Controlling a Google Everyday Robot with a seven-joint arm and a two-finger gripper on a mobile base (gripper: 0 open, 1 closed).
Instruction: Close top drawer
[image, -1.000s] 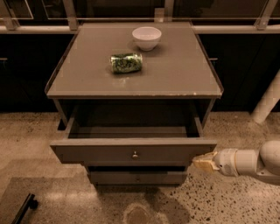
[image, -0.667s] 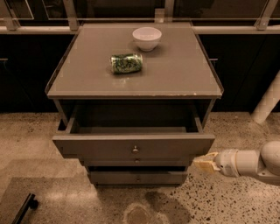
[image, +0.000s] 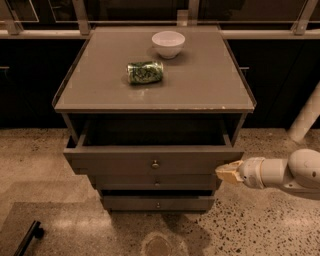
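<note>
Flat top drawer (image: 115, 161) receded; tool (image: 225, 173) at corner.

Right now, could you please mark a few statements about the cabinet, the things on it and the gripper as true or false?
1. The top drawer stands open. True.
2. The gripper is at the left end of the drawer front. False: it is at the right end.
3. The green can stands upright. False: it lies on its side on the cabinet top.
4. The white bowl sits farther back than the can. True.
</note>
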